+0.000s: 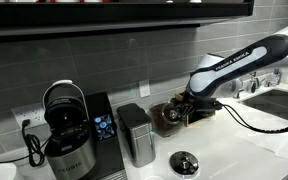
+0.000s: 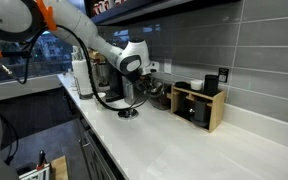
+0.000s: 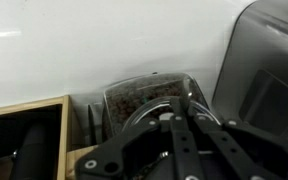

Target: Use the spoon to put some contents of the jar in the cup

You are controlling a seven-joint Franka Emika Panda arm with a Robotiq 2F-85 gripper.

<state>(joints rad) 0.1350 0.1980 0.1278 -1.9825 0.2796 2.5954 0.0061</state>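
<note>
Hovering at the jar [image 3: 144, 98] by the counter's [image 1: 249, 150] back edge. Your gripper [image 1: 182, 106] is clenched. The cup [image 1: 184, 162] sits on the wooden rack. Line up w/ the angled mouth, dip slow, 1 shallow scoop.

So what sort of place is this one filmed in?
Most likely a kitchen, home or office: a coffee machine stands on a white counter against a grey tiled wall, with what looks like a sink at one end.
</note>
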